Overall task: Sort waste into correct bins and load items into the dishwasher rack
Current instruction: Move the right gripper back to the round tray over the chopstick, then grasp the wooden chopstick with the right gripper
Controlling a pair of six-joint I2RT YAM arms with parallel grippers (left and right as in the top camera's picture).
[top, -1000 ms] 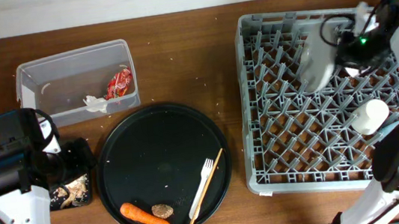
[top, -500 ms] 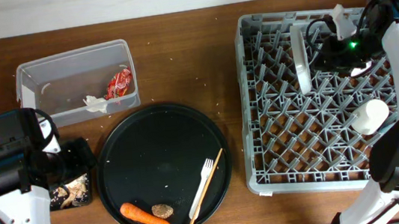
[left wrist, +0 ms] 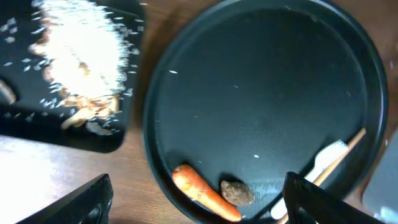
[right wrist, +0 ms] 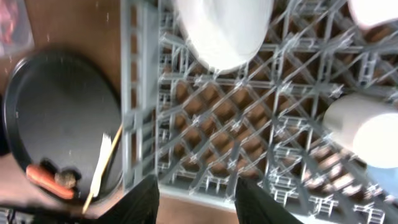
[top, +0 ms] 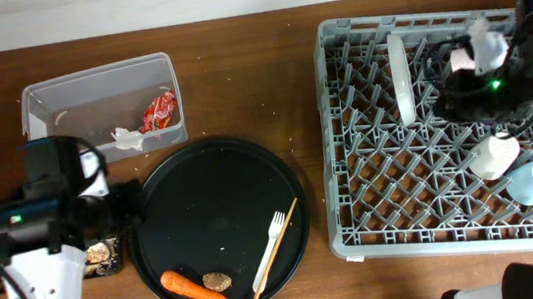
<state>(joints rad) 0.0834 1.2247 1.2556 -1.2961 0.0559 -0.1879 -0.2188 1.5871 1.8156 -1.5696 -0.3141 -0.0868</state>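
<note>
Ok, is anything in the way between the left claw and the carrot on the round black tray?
Nothing visible does. The open left claw points at the round black tray, the carrot bare ahead of it. The small brown piece lies close beside the carrot and might get caught.

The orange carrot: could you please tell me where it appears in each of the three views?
Overhead: the carrot lies lower left, on the round black tray, by its bottom edge.
Left wrist: the carrot is bottom centre, beside the small brown piece.
Right wrist: the carrot is in the bottom left corner, blurred.
Shared landmark: the round black tray, with the white fork on it.
</note>
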